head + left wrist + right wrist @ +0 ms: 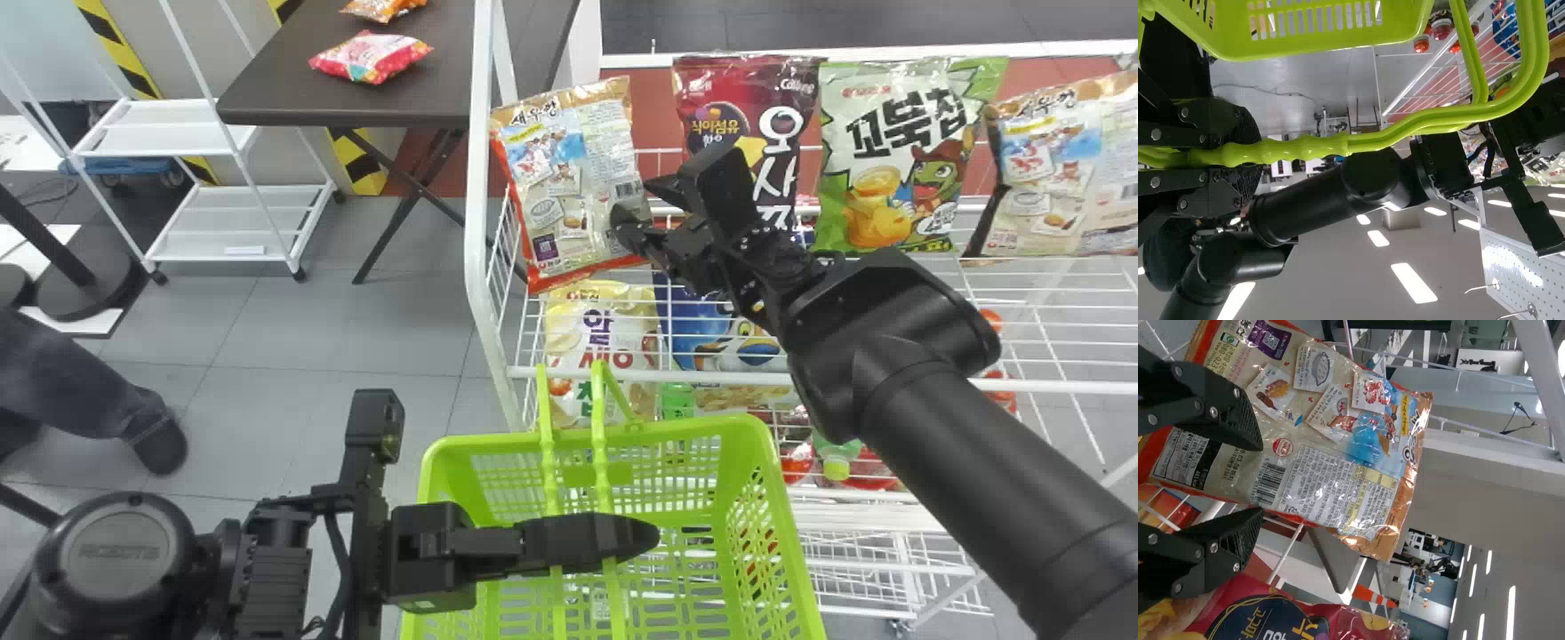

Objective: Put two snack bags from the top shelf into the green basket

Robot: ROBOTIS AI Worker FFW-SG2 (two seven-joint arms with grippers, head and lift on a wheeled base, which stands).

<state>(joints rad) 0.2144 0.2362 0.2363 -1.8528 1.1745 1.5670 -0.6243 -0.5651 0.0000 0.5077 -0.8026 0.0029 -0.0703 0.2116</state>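
Gripping the handles of the green plastic basket (pixel 711 427), your left gripper (pixel 613 540) has its jaws closed on them, low in front of the white wire rack (pixel 622 374). Your right gripper (pixel 638 204) is up at the top shelf, its jaws about half open at the beige snack bag with orange-red edges (pixel 564 178); one overlaps the printed face in the wrist view, and you can't tell whether either touches. That bag leans at the shelf's left end. To its right stand a dark red bag (pixel 711 80), a green-and-white bag (pixel 889 160) and another beige bag (pixel 1067 169). A pink-and-white packet (pixel 372 58) lies on the dark surface (pixel 356 100) beyond.
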